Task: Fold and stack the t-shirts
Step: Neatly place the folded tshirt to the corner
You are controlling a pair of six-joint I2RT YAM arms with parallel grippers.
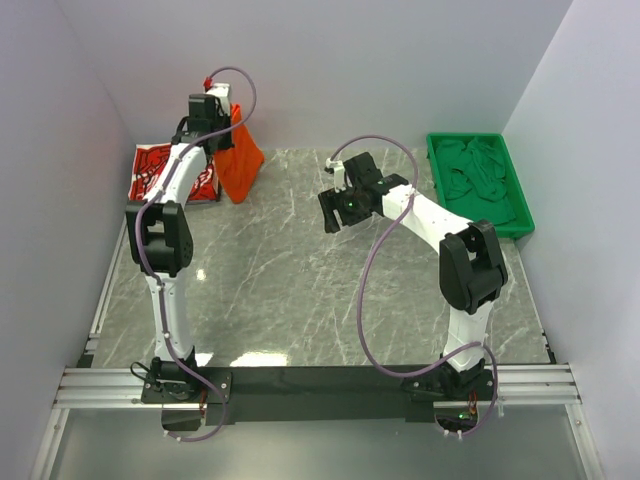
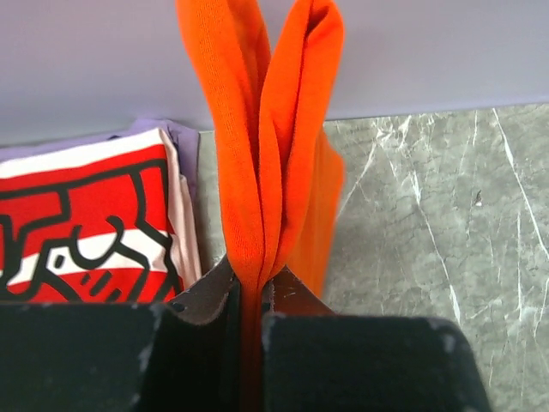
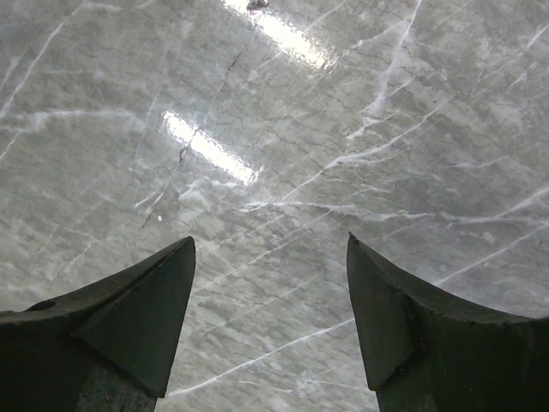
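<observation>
T-shirts: orange t-shirt (image 1: 241,160) pinched in left gripper (image 2: 251,292), hanging at far-left corner of table (image 1: 300,290); red printed t-shirt (image 1: 160,172) folded flat beside it. Right gripper (image 3: 270,283) spread wide, empty, mid-table. Green tray (image 1: 465,136), one, far-right corner.

**Desk:** Where are the red and orange shirts?

**Photographer:** FAR LEFT CORNER: The red t-shirt (image 1: 160,172) lies folded flat on the table (image 1: 330,280), its white, black-outlined print facing up.

**Desk:** And the orange one?

**Photographer:** The plain orange t-shirt (image 1: 243,160) hangs just to the right of it. It is gathered into long upright folds and pinched at the top in the clamped left gripper (image 1: 225,125). The cloth widens downward and its lower edge reaches the tabletop. A strip of bare table shows between the two shirts.
</observation>
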